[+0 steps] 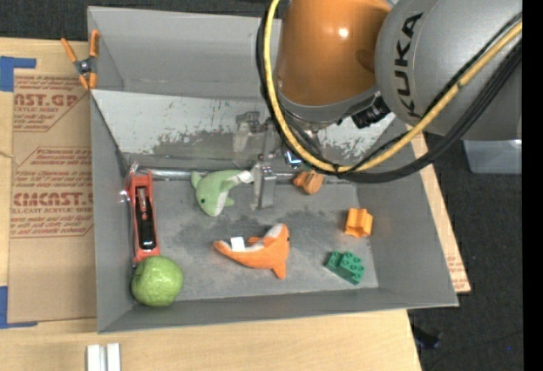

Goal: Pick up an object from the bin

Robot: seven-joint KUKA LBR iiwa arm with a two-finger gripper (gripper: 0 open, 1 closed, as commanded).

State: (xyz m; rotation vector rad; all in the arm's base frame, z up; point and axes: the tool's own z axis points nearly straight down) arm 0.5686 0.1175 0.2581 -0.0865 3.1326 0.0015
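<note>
We read "KUKA" in black capitals on the grey housing of the arm, running up it beside the orange cover. On the cardboard left of the bin we make out red print, "CAST.GP" and "CELL-CAST ACRYLIC SHEET"; the smaller lines we cannot read.

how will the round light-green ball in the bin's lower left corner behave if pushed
Being round, the light-green ball would probably roll rather than slide. It lies in a corner of the grey metal bin, beside a red-and-black tool, which would likely stop it soon. Its curved sides may slip from a pinch.
</note>
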